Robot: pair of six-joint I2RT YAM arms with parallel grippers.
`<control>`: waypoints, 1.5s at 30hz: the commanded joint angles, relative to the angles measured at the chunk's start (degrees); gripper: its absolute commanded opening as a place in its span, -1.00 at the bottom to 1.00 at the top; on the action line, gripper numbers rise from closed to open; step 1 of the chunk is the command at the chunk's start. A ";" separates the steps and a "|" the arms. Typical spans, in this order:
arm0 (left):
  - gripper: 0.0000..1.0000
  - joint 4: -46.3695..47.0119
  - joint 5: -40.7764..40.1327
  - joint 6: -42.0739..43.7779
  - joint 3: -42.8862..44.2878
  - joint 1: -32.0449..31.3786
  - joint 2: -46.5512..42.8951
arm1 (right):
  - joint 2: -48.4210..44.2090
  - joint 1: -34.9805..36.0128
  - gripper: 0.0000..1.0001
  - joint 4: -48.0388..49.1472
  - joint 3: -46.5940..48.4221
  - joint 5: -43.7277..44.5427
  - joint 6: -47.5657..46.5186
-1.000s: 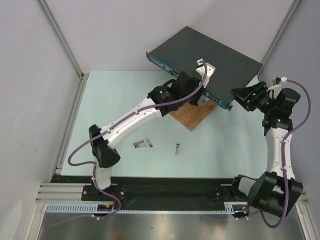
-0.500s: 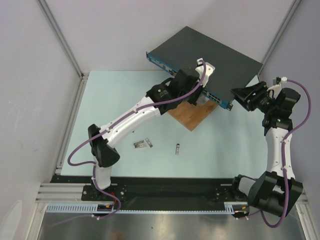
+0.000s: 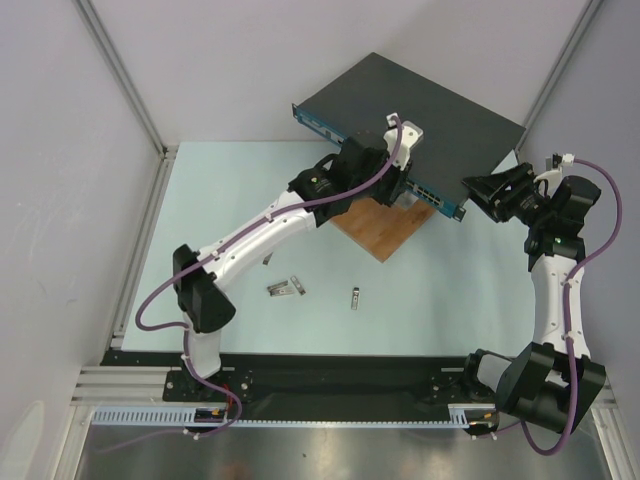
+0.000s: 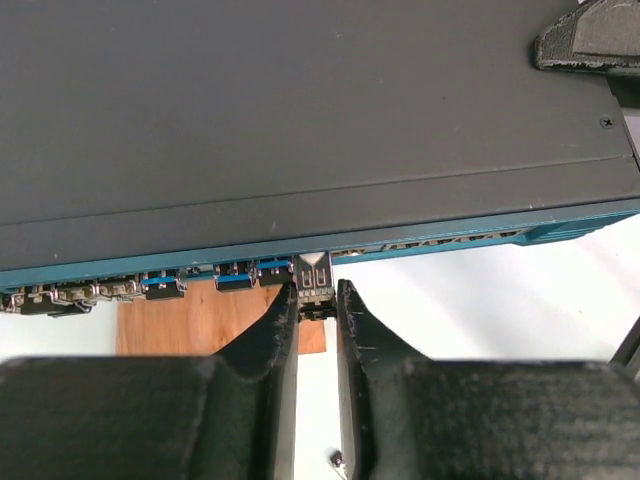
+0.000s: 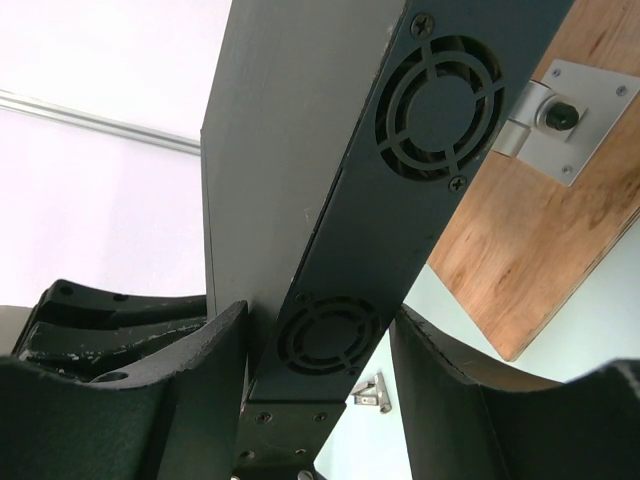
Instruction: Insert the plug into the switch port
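Observation:
The switch [image 3: 420, 105], a flat dark grey box with a blue front strip [image 4: 450, 240] of small sockets, sits at the back, lifted over a wooden board [image 3: 385, 232]. My left gripper [image 4: 317, 290] is shut on the plug [image 4: 313, 275], a small silver connector. The plug's front end is at a socket in the strip, right of several blue-tabbed ones. From above, the left gripper [image 3: 400, 185] sits against the switch's front edge. My right gripper [image 5: 320, 320] is shut on the switch's right end [image 5: 300, 150], with the vented side wall between its fingers. In the top view, that right gripper [image 3: 478, 190] is at the switch's right corner.
Several small metal parts [image 3: 285, 289] [image 3: 356, 297] lie on the pale table in front of the board. A silver bracket [image 5: 552, 120] is fixed to the board's top face. Aluminium frame posts and grey walls close in the back and both sides.
The left arm has shifted a little to the left and further in along the switch's front edge, still shut on the plug. The right arm and the switch have not moved.

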 commanded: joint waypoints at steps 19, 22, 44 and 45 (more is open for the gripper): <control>0.21 3.27 -2.43 2.21 -10.63 0.11 -14.68 | 2.75 4.10 -1.00 -1.31 2.21 -4.30 -6.58; -0.06 2.73 -2.53 2.74 -10.71 0.20 -14.07 | 2.84 4.10 -1.00 -1.48 2.21 -4.21 -6.67; -0.99 1.15 -0.15 2.30 -1.14 0.11 -3.79 | 3.63 4.19 -1.00 -2.98 2.74 -4.30 -8.17; -0.99 1.15 -0.15 2.04 -0.27 0.11 -3.43 | 3.63 4.19 -1.00 -3.15 2.74 -4.30 -8.17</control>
